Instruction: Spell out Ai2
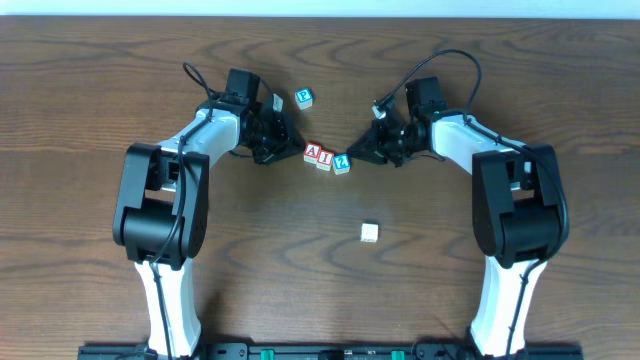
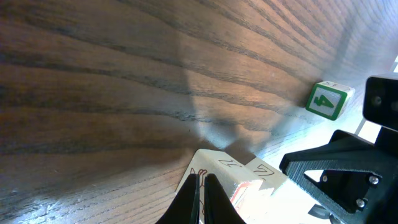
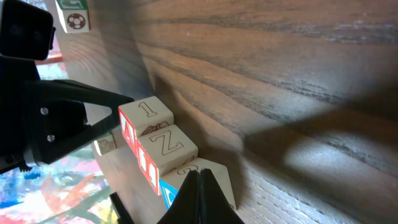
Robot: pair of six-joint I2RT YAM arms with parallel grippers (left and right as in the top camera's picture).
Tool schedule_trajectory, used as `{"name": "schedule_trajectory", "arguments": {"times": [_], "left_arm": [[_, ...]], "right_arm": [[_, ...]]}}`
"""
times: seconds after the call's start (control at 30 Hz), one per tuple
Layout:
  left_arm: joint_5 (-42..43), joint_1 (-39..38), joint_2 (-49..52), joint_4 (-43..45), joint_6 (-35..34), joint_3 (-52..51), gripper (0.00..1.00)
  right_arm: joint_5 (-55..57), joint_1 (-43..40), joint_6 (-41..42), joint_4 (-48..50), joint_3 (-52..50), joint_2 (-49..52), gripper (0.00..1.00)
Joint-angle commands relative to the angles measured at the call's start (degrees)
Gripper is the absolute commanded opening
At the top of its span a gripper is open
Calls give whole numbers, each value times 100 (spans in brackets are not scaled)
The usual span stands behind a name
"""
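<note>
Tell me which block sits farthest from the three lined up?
The pale block, alone and lowest in the overhead view. The blue block beyond the row sits closer to it.

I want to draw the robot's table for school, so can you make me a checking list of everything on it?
Surface: dark brown wooden table.
Job's things: red wooden A block, red wooden I block, blue wooden 2 block, touching in a row.
Clutter: blue-edged cube further back; pale cube nearer the front.
Grippers: left gripper and right gripper shut, tips at the row's ends.
Cables: black cables looping over each arm.
Surroundings: pale strip beyond the far edge.
</note>
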Motion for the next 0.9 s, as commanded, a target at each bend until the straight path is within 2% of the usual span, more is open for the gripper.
{"name": "schedule_trajectory", "arguments": {"times": [0.0,0.23,0.47,0.63,0.87], "left_arm": [[105,-2,103,-66,-22,66,6],[101,-2,103,-155,63,66,6],[96,-2,103,-166,131,66,6],[74,0,103,-164,195,66,6],[74,4,103,-162,195,66,6]], "right_arm": [[-48,44,146,7,-4,118,2],[-28,-24,144,0,-2,118,2],[-20,-44,46,-452,-2,98,2],[546,-33,-214,-1062,13,-74,2],[1373,-42,-402,-1353,17,-708,2]]}}
